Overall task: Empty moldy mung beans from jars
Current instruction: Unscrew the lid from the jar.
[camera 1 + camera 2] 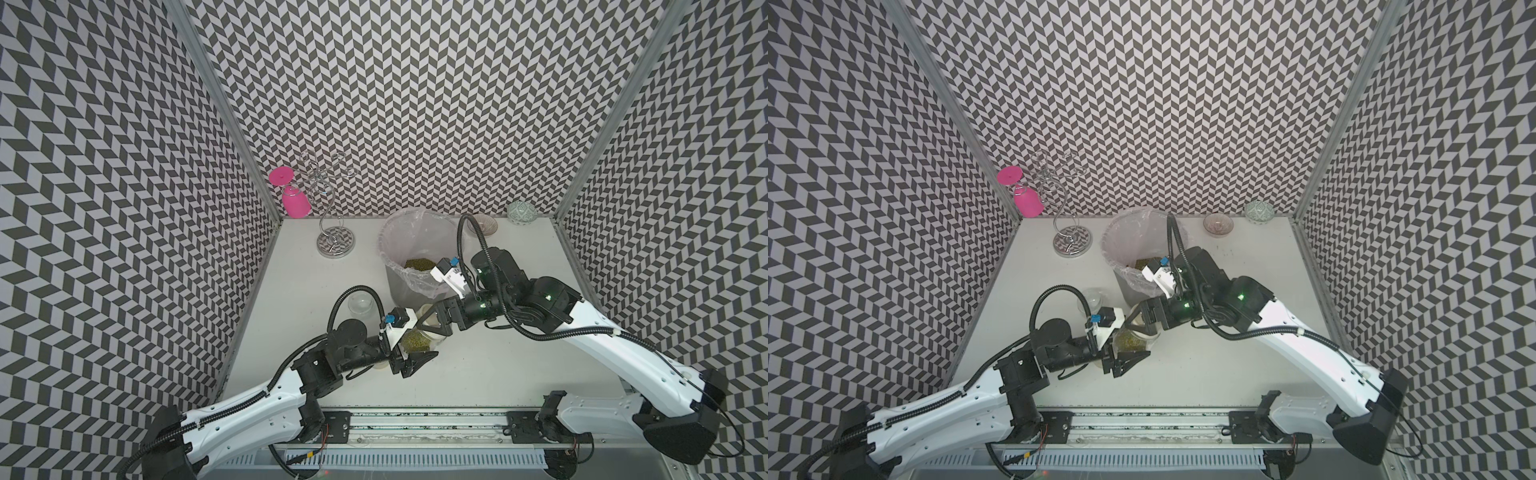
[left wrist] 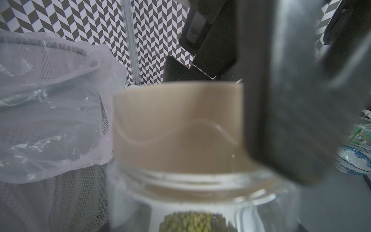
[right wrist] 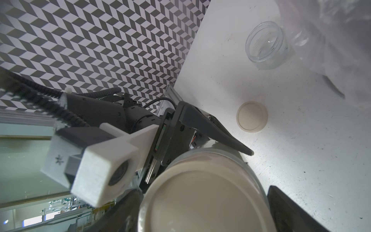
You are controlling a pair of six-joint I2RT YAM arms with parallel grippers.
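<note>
Olive-green beans point(image 2: 190, 222), tiny, round, part-fill clear glass jar point(image 1: 417, 338); cream lid point(image 2: 176, 124) on. We see jar held upright mid-table point(image 1: 498, 370), just in front of bin point(image 1: 386, 235), clamped across body by left pincer point(image 1: 426, 341). Right pincer point(image 3: 202, 194) straddles lid, jaws wide; whether it grips, we cannot tell. Second jar point(image 3: 267, 46) empty, lidless, upright beside bin; loose lid point(image 3: 252, 117) flat near it. More beans point(image 1: 417, 264) heaped in plastic-lined bin.
</note>
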